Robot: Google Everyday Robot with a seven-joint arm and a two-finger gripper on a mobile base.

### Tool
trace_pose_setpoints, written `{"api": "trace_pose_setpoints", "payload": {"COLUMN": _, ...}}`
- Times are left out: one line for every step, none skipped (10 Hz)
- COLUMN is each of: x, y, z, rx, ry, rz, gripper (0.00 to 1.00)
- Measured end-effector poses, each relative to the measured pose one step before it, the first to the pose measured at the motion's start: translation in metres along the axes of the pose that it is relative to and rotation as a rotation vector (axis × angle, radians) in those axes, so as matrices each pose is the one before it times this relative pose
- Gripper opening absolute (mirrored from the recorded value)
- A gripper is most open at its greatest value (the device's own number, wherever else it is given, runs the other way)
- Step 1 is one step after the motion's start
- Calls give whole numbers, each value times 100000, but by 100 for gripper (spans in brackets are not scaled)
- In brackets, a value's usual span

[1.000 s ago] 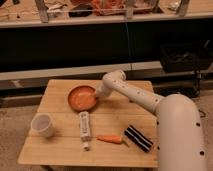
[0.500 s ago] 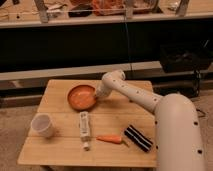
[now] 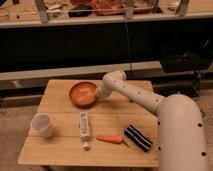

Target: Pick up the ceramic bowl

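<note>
The bowl had visibly shifted slightly: the end effector (image 3: pixel 100 93) stayed at the right rim of the ceramic bowl (image 3: pixel 81 94), which sat left of centre on the surface (image 3: pixel 60 147); whether it gripped I could not tell, but the lift seemed just begun.

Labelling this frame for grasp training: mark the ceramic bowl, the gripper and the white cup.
ceramic bowl (image 3: pixel 81 94), camera view, its orange inside.
gripper (image 3: pixel 98 94), camera view, the arm's tip at the bowl's right rim.
white cup (image 3: pixel 43 131), camera view, its front wall.

Glossy ceramic bowl (image 3: pixel 81 94) beside end effector (image 3: pixel 99 93)
</note>
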State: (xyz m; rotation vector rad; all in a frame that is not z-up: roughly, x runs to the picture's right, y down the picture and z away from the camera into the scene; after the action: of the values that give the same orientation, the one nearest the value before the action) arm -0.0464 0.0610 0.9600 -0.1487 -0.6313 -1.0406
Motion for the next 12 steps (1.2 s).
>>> {"api": "trace_pose_setpoints", "payload": {"x": -55, "y": -301, "z": -247, "rx": 725, "ry": 236, "rz": -592, "gripper": 0}}
{"api": "trace_pose_setpoints", "payload": {"x": -45, "y": -230, "z": -189, "rx": 461, "ry": 98, "rz": -589, "gripper": 0}}
{"api": "trace_pose_setpoints", "payload": {"x": -7, "y": -192, "z": -202, "rx": 440, "ry": 138, "rz": -852, "gripper": 0}}
{"api": "trace_pose_setpoints", "payload": {"x": 81, "y": -202, "z": -323, "rx": 1079, "ry": 472, "rz": -634, "gripper": 0}}
{"api": "trace_pose_setpoints", "payload": {"x": 24, "y": -142, "z": -179, "rx": 625, "ry": 217, "rz": -433, "gripper": 0}}
{"api": "trace_pose_setpoints", "payload": {"x": 46, "y": -148, "z": -187, "rx": 623, "ry": 260, "rz": -418, "gripper": 0}}
{"api": "trace_pose_setpoints", "payload": {"x": 35, "y": -420, "z": -489, "rx": 832, "ry": 269, "rz": -858, "gripper": 0}}
{"api": "trace_pose_setpoints", "payload": {"x": 74, "y": -449, "z": -466, "rx": 644, "ry": 49, "rz": -478, "gripper": 0}}
{"api": "trace_pose_setpoints", "payload": {"x": 72, "y": -284, "z": -280, "rx": 453, "ry": 23, "rz": -243, "gripper": 0}}
{"api": "trace_pose_setpoints", "payload": {"x": 5, "y": -119, "z": -50, "rx": 588, "ry": 46, "rz": -280, "gripper": 0}}
{"api": "trace_pose_setpoints", "payload": {"x": 61, "y": -151, "z": -88, "rx": 813, "ry": 181, "rz": -260, "gripper": 0}}
{"api": "trace_pose_setpoints", "payload": {"x": 5, "y": -94, "z": -70, "rx": 513, "ry": 174, "rz": -182, "gripper": 0}}
